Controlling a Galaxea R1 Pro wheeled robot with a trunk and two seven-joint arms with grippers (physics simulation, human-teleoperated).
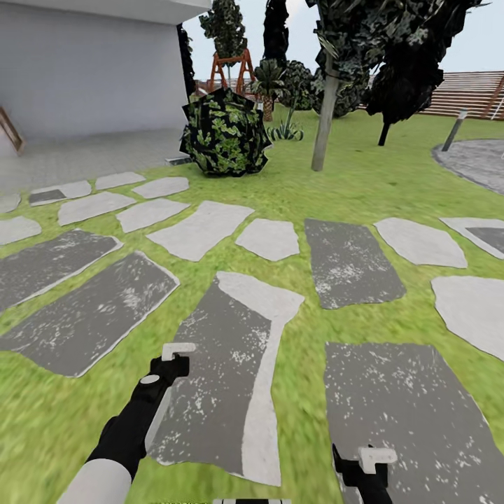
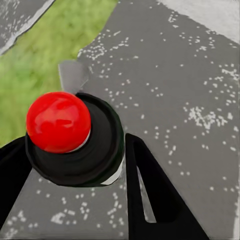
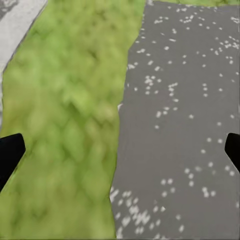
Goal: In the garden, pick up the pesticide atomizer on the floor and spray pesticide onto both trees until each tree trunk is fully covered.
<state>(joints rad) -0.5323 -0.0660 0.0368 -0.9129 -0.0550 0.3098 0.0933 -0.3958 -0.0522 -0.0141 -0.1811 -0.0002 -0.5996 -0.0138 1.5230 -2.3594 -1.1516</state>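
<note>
Left pincer (image 2: 75,185) is pinching the atomizer (image 2: 72,135); pick-up done. Right pincer (image 3: 120,155) is hanging spread, w/o load. Trunk (image 1: 324,119) is standing far ahead, apparently unsprayed; spraying both trees is remaining.

Green lawn (image 1: 301,182) with grey stepping stones (image 1: 350,262)

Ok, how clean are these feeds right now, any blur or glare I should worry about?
Head view: grass smears soft near the lower edge, the tree trunk stays sharp. Left wrist view: a glossy highlight on the atomizer's red cap, no washout. Right wrist view: grass mushy, stepping stone speckles crisp. Cast shadows on several stepping stones.
</note>
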